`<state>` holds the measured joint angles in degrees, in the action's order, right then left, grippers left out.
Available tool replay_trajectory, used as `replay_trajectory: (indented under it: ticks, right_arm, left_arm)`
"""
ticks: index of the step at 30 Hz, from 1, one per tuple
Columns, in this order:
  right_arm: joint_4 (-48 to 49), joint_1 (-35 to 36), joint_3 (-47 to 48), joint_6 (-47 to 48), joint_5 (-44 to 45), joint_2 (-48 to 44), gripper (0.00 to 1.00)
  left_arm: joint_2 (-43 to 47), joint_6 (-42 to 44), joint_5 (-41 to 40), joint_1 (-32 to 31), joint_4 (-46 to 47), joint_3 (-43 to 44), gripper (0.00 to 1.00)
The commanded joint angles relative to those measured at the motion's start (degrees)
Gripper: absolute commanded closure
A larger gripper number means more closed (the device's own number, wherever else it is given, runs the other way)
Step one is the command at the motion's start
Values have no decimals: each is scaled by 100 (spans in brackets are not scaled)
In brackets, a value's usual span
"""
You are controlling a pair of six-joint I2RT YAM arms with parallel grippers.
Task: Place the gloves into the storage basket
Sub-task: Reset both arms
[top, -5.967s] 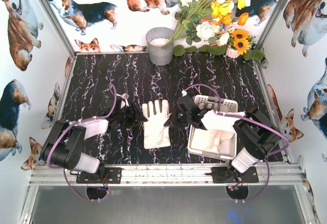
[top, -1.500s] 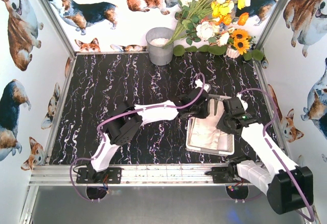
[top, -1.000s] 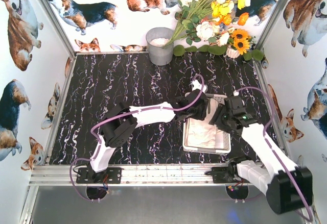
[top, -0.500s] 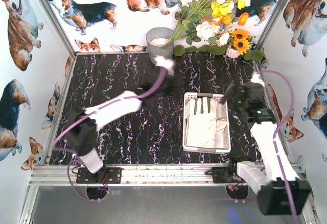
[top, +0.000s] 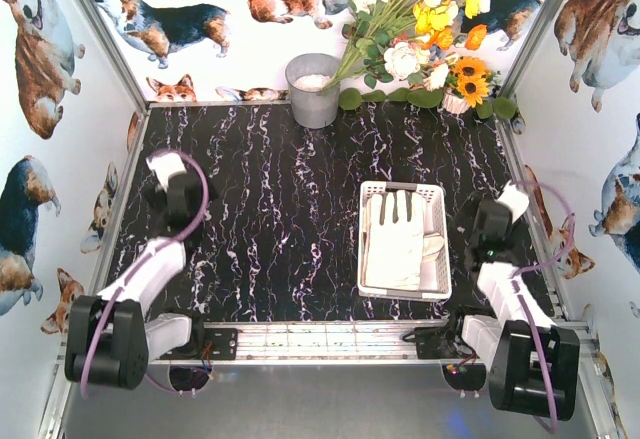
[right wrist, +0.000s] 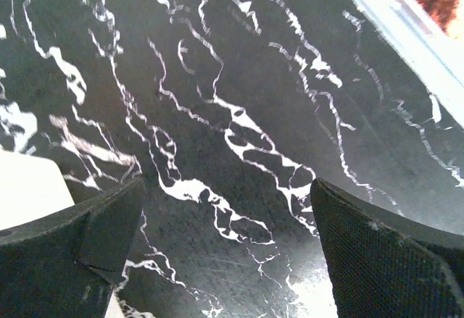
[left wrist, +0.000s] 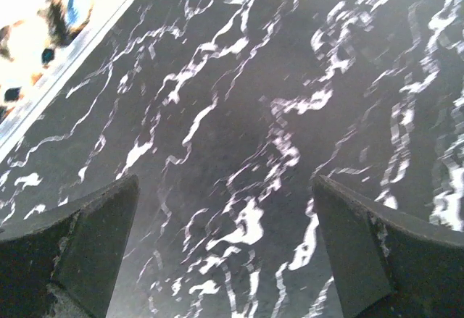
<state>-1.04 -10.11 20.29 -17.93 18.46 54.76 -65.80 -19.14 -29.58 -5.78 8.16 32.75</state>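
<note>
White plastic with perforated sides, the storage basket [top: 403,191] sits on the right half of the table [top: 270,209], closer to the near edge than to the far one, its long sides running near to far. The gloves [top: 393,244] lie inside it, piled flat. The top one is cream-white with its fingers pointing toward the far edge, and part of another shows under it along the basket's right side. How many are stacked beneath cannot be told.

The left gripper [left wrist: 223,195] hangs over bare marble-patterned table close to the left edge, well apart from the basket. Its jaws are spread wide with nothing between them. The right gripper [right wrist: 226,202] is by the right edge, just beside the basket's right wall. Its jaws are likewise spread wide and hold nothing, with only dark veined tabletop below them.

A grey metal bucket [top: 313,89] stands at the middle of the far edge, and flowers [top: 420,29] fill the far right corner.
</note>
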Motion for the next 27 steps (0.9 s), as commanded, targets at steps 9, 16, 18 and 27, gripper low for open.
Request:
replay_trajectory:
  ticks: [9, 16, 18, 27]
  right_arm:
    - [3401, 983, -381, 1533, -454, 979, 0]
    - [4921, 1661, -511, 2079, -729, 2213, 0]
    - [5655, 1655, -545, 2071, -594, 2818, 0]
    - [5346, 1439, -377, 1706, -445, 2870, 0]
  left_arm:
    - [-768, 2180, 653, -30, 5459, -2391, 0]
    - [-2539, 2715, 1054, -146, 7405, -2349, 0]
    - [-2315, 2577, 1075, -129, 6754, -2211, 0]
    - [-2326, 1925, 769, 301, 5590, -1586, 0]
